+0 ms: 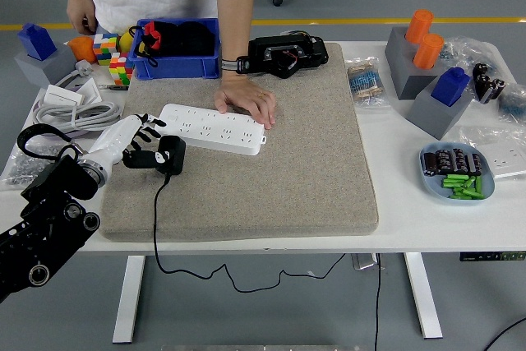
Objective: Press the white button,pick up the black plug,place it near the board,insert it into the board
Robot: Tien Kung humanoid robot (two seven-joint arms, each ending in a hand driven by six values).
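Observation:
The black plug (171, 155) lies on the grey mat (279, 170), its black cord running down off the table's front edge. My left hand (141, 144) is right beside its left side; the fingers are spread, with the thumb low against the plug and the other fingertips (150, 126) above it, not closed around it. The white power strip (212, 127) lies slanted on the mat just right of and behind the plug. A person's hand (246, 100) rests flat on the strip's far edge.
A blue bin (177, 48) and colour cubes (111, 59) stand behind my hand. White adapters and cables (66, 108) lie at the left. A black device (283, 53) sits on the mat's far edge. Blocks (436, 80) and a dish (457, 173) are at the right.

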